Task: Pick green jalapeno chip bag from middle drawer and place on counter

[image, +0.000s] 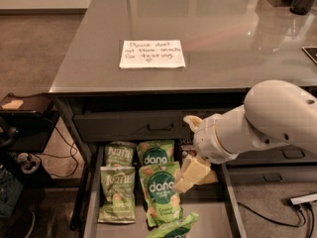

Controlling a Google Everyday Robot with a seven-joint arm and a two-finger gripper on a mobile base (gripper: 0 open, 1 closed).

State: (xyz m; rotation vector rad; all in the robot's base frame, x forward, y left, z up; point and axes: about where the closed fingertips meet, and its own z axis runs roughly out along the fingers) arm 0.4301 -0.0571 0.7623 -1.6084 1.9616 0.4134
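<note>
1. Glossy grey worktop (237,38): the destination, no bag placed on it yet.
2. Dark grey metal middle drawer (90,197): pulled open; the pale green crinkly jalapeno chip bag (117,193) is seen at its left.
3. Cream tool (190,176): positioned at the drawer's right; open and holding nothing. A dark-logo green snack bag (161,192), lying nearer, may be seized instead.

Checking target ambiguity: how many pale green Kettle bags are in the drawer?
2, both at the left of the middle drawer: one Kettle bag at the back, another in front of it. The tool over the right side may hide more.
</note>
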